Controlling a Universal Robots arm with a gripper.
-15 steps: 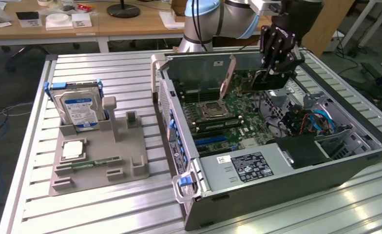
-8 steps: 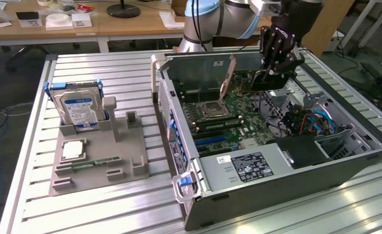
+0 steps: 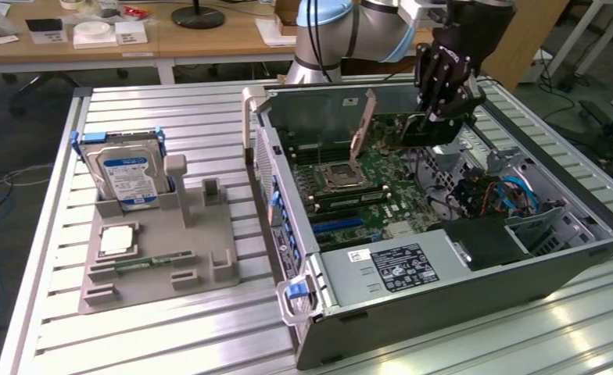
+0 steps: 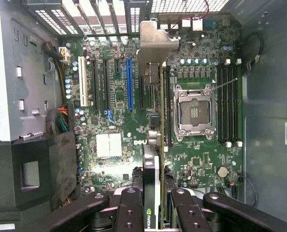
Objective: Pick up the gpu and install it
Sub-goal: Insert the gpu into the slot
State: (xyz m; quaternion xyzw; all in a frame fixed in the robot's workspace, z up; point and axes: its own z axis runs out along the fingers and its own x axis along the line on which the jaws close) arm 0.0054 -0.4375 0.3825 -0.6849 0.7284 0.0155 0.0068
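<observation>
Farthest from the fingers, toward the exterior view's left, a gray holder [image 3: 155,281] lies on the slatted table [image 3: 181,344]. A hard drive [image 3: 127,178] with a blue label stands upright in it. A square processor chip [image 3: 116,240] lies flat and a slim memory stick [image 3: 141,266] stands on its long edge in the holder. All three are well apart from the fingers.

Nearer the fingers, the open computer case [image 3: 442,301] lies on its side with the green motherboard [image 3: 385,178] facing up. A power supply [image 3: 396,269] with a white label sits in the case's near corner, below and apart from the fingers.

The gripper [image 3: 444,116] hangs from the arm [image 3: 338,35] over the far part of the case. Its fingers [image 4: 129,210] are clenched on the gpu [image 3: 427,133], one on each flat side. The gpu is held on edge over the motherboard; whether its lower edge touches a slot I cannot tell. Its pale metal bracket [image 4: 155,46] is the end farthest from the fingers, by the vented wall of the case.

In the wrist view the card runs straight out from the fingers, with a blue slot [image 4: 129,82] on one side and the processor socket [image 4: 194,108] on the other. The memory slots [image 4: 228,104] lie past the socket, farther from the fingers.
</observation>
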